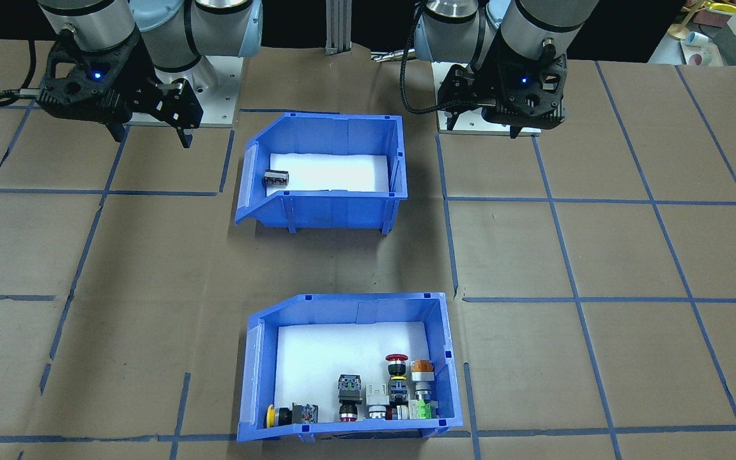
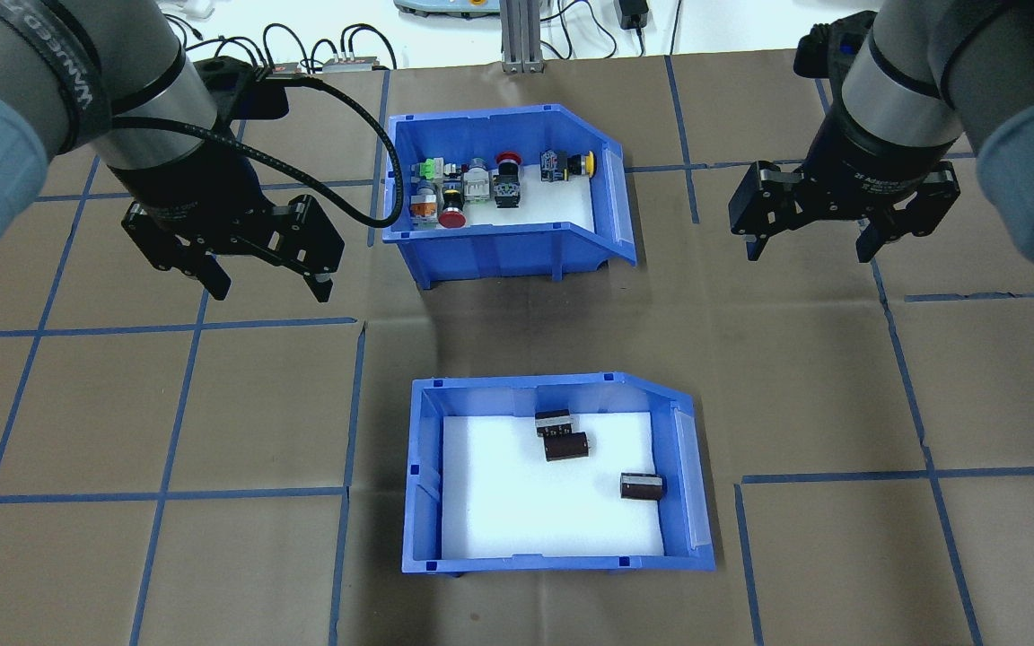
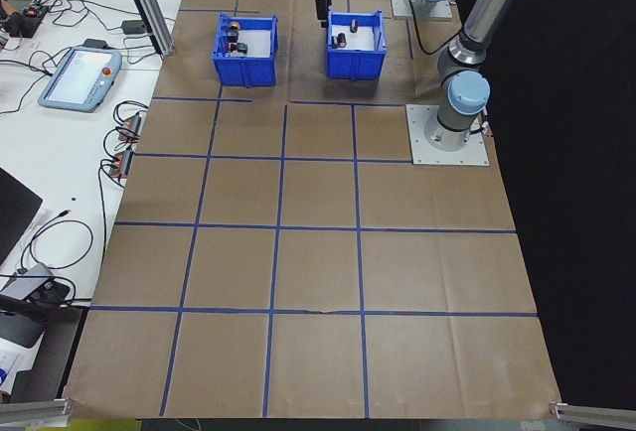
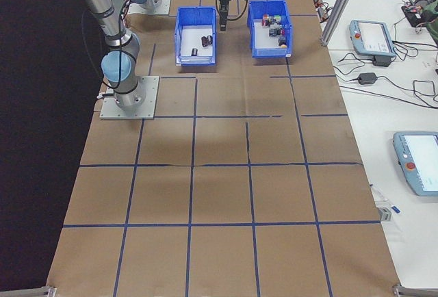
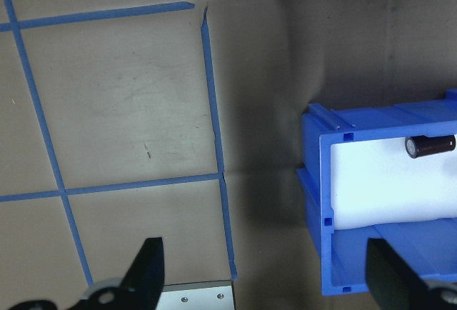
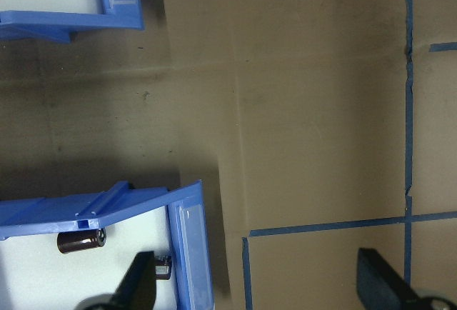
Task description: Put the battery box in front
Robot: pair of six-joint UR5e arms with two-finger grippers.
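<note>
Since the battery box [image 2: 558, 474] stands on the robot's side of the table, with the other blue bin [image 2: 508, 193] of push-button switches [image 2: 481, 182] farther out beyond it, the step in hand seems to be the first approach, and nothing is grasped yet. Near to far from the robot: the battery box rests on the brown paper of the table [image 2: 167, 413], its slanted open front toward the robot's right, and on its white foam floor lie a few dark cylinders [image 2: 565, 445], so it should be moved level and slowly or they will roll. To do the step well, I think one gripper should come down over a side wall, one finger inside and one outside, well away from the cylinders, and the box must pass around the switch bin, not against it. The left gripper [image 2: 267, 285] hangs above the table to the left of the switch bin, its fingers spread wide, holding and touching nothing. The right gripper [image 2: 806, 251] hangs on the other side, just beyond the battery box's front corner, its fingers also wide apart and empty. Both wrist views show paper and part of the battery box between the fingertips.
</note>
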